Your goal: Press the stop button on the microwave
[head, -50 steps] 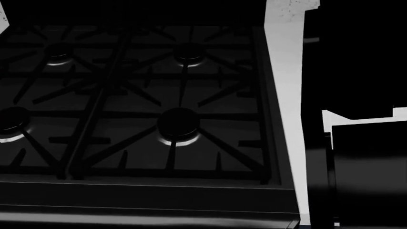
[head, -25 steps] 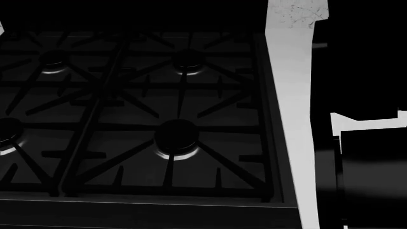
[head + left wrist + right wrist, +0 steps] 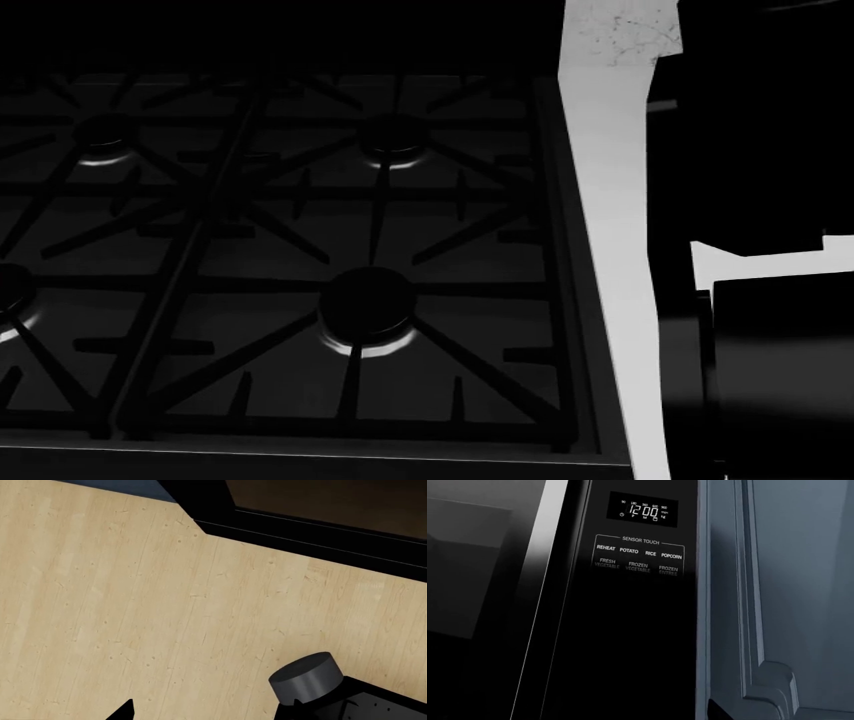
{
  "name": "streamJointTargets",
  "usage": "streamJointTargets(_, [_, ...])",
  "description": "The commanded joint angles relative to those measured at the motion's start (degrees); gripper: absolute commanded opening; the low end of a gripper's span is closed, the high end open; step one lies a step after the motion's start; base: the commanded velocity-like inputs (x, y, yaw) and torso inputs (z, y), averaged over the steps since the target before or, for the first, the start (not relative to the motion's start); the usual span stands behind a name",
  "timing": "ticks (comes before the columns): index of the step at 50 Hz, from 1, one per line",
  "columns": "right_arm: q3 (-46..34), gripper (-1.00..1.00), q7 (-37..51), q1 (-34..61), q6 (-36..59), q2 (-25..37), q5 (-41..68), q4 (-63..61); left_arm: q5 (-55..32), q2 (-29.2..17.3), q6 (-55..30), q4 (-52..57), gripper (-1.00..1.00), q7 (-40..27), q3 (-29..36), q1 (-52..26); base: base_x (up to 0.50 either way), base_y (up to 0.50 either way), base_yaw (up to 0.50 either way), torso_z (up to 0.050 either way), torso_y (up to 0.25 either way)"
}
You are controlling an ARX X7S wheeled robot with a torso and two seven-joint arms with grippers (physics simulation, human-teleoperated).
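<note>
Kitchen: dark stove (image 3: 294, 260) below my head, pale counter strip (image 3: 607, 250) to its right. Microwave (image 3: 527, 605) control panel (image 3: 639, 555) faces my right wrist; stop button not visible. Pincer state: cannot tell. Risk: blind push lands on popcorn key (image 3: 671, 556).

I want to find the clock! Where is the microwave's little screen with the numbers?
The display shows only in the right wrist view, at the top of the black control panel, just above the sensor touch buttons, beside the microwave door.

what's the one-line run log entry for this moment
stage: approach | right wrist: microwave panel in view, stop button not visible | head: stove | grippers: unseen
</note>
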Motion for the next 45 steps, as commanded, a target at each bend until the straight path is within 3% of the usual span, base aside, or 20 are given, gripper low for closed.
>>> streamJointTargets(1, [-0.6, 1.0, 0.1, -0.3, -0.1, 0.2, 0.5, -0.5, 0.0, 0.0, -0.1, -0.1, 1.0, -0.1, 0.1, 0.0, 0.0, 0.0, 0.0, 0.05, 0.102])
streamJointTargets(9, [-1.0, 1.0, -0.6, -0.8, -0.1, 0.5, 1.2, -1.0, 0.0, 0.0, -0.1, -0.1, 1.0, -0.1, 0.1, 0.0, 0.27, -0.04, 0.0, 0.05, 0.101])
streamJointTargets(26, [-0.2, 1.0, -0.2, -1.5, 2.0, 0.8, 3.4, -2.7, -0.4, 0.0, -0.1, -0.1, 1.0, -1.3, -0.7, 0.0, 0.0, 0.0, 0.0, 0.05, 0.098])
streamJointTargets(31, [-1.0, 1.0, 0.6, -1.8, 3.1, 1.1, 3.2, -4.3, 0.8, 0.0, -0.2, -0.1, 1.0, -3.4, -0.4, 0.0, 0.0, 0.0, 0.0, 0.004, 0.0])
streamJointTargets(45, [0.0, 1.0, 4.3, -3.9, 12.7, 2.7, 6.5, -15.4, 0.0, 0.1, 1.1, -0.1, 1.0, -1.4, -1.4, 0.2, 0.0, 0.0, 0.0, 0.0, 0.0])
